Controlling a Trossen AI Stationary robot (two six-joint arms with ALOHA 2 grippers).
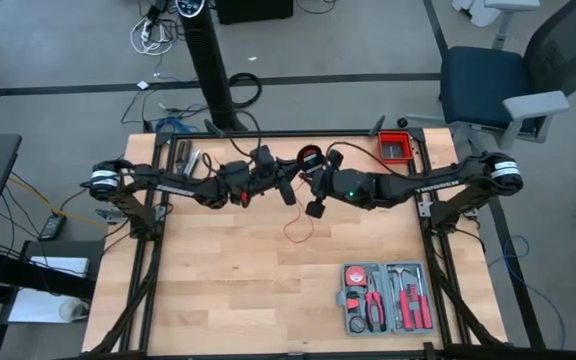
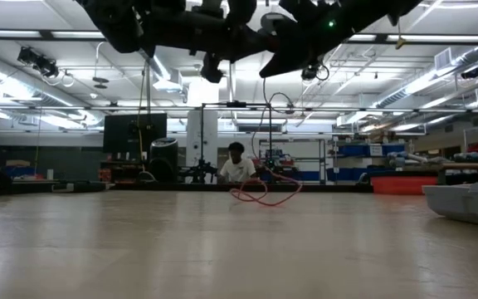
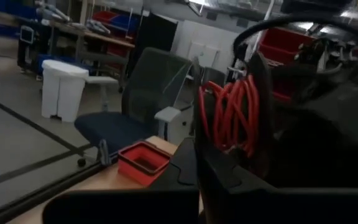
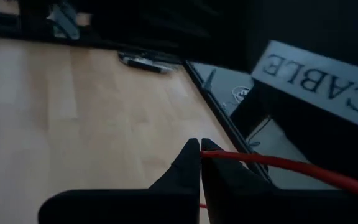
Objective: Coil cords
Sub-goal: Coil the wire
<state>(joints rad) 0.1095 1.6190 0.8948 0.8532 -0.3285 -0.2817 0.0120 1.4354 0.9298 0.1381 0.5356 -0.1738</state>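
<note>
The red cord is partly wound on a small black reel, held up above the table's far middle point(image 1: 311, 157). My left gripper point(image 3: 197, 152) comes in from the table's left and is shut on the reel's near edge. My right gripper point(image 4: 201, 148) comes in from the right, close beside it point(image 1: 309, 186), and is shut on a single strand. From the grippers a loose strand point(image 2: 264, 124) hangs down. Its slack end lies in loops on the table point(image 2: 264, 193), also seen from above point(image 1: 296, 228). My left gripper pinches the reel's near edge point(image 3: 211, 144) between its two fingers, reaching in about level from the table's left. Several loops stand up above the fingertips. The reel is lifted clear of the table. My right gripper pinches one strand of the cord point(image 4: 219, 155) between its fingertips, the fingers lying across it. The strand runs straight away from the tips point(image 4: 303, 168) and is held well above the table.
A red bin point(image 1: 396, 147) stands at the table's far right. A grey tool case point(image 1: 386, 297) with red-handled tools lies near the front right. Loose tools point(image 1: 190, 160) lie at the far left. A person point(image 2: 237, 164) sits beyond the far edge.
</note>
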